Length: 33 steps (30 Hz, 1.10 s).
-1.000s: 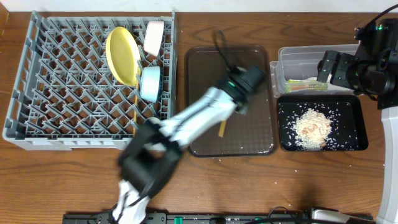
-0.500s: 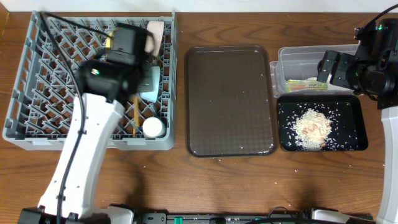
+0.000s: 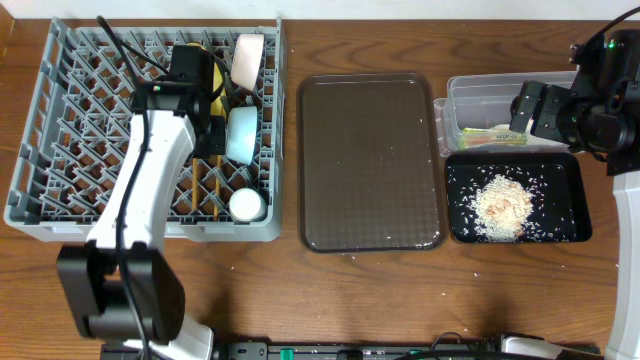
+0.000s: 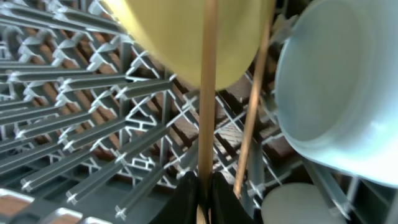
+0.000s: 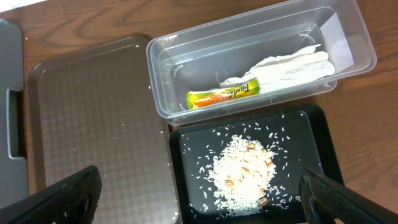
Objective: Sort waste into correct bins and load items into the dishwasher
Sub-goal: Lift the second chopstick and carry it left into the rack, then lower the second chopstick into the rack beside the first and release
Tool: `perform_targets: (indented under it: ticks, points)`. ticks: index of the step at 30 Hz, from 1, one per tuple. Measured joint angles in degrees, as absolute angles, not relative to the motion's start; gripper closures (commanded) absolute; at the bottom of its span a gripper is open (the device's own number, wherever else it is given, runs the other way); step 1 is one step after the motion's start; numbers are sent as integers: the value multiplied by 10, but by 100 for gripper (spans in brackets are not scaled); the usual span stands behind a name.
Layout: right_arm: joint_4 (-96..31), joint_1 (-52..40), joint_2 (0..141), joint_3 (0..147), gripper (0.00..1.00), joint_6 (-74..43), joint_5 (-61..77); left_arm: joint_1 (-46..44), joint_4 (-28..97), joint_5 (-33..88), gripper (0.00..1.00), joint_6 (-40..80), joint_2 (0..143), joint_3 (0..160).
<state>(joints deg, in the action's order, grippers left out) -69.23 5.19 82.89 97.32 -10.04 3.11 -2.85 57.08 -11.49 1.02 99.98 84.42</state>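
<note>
My left gripper [image 4: 202,198] is shut on a wooden chopstick [image 4: 208,93] low over the grey dish rack [image 3: 60,130]. A second chopstick [image 4: 252,118] lies in the rack just to its right. Beside them in the rack are the yellow plate [image 4: 186,37], light blue bowl [image 3: 243,135], white cup [image 3: 246,204] and white bowl [image 3: 247,60]. My right gripper [image 5: 199,193] is open and empty above the bins. The clear tub [image 5: 348,37] holds the snack wrapper [image 5: 222,96] and napkin [image 5: 292,65]. The black tray [image 5: 317,124] holds rice scraps [image 5: 239,171].
The dark brown serving tray [image 3: 370,160] lies between the rack and the bins, with a few grains on it. The wooden table is bare near its front edge. My left arm covers most of the plate in the overhead view.
My left arm swung from the brown tray over to the dish rack, carrying the chopstick, and now holds it beside the other one. The right arm has not moved.
</note>
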Motion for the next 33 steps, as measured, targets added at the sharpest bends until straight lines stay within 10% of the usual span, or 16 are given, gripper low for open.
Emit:
perform_targets:
  ticks: [4,25,33]
  points:
    - [-692,52,829,973,1,-100,31,-26,565,-112,63,0,1039,844]
    - [-692,52,829,973,1,-100,31,-26,589,-78,47,9,871,842]
    - [-692,52,829,973,1,-100,31,-26,649,-33,22,58,769,843]
